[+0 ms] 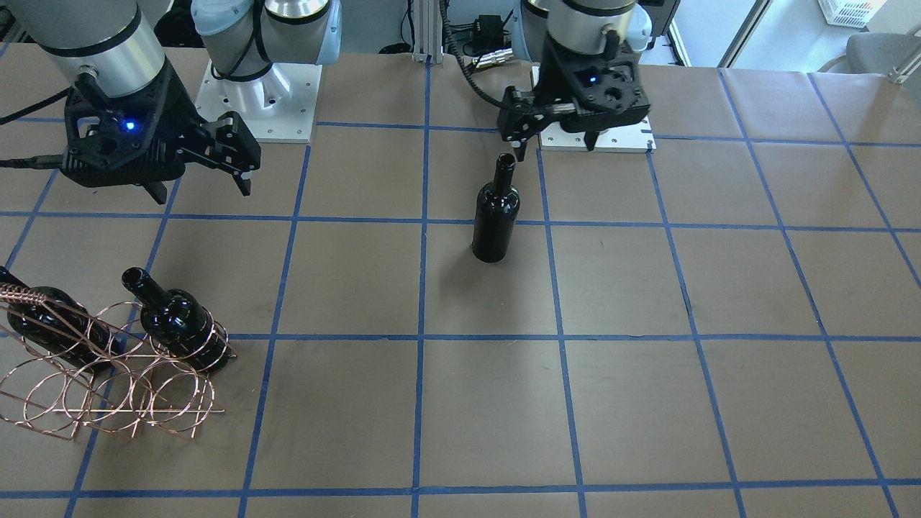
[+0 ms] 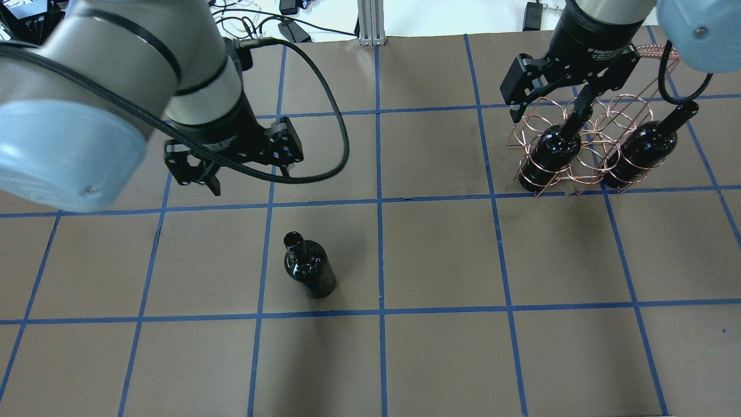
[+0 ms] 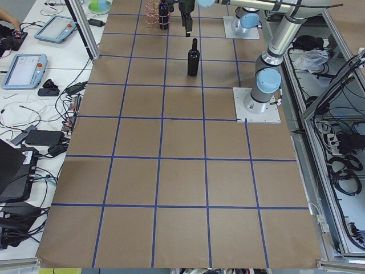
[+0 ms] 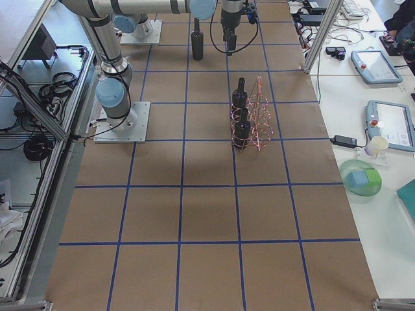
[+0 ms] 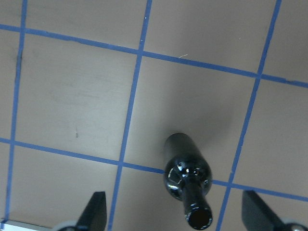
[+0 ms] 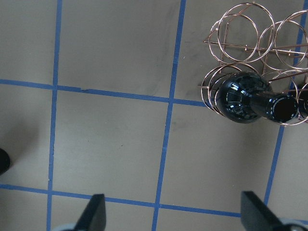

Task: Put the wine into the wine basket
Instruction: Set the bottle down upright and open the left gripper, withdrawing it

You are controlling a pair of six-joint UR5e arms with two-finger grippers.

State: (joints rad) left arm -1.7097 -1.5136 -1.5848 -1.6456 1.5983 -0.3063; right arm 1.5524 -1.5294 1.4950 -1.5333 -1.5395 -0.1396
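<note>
— How crowded is the table (image 2: 440, 359)?
— Barely. The wine basket (image 1: 108, 378) sits toward its far right edge, bottles (image 2: 553, 153) in both outer loops, the middle loop open. The wine (image 2: 310, 269) stands upright, alone mid-table, free room all round.
— Hands?
— Left hand (image 1: 555, 144) hangs above the wine, fingers spread wide; right hand (image 2: 547, 110), equally wide, above the basket.

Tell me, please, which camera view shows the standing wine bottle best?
The exterior front-facing view: the standing wine bottle shows whole there, mouth to base, unobstructed. The overhead and left wrist views look down on it, foreshortening it; the side views show it tiny; the right wrist view barely catches it.
</note>
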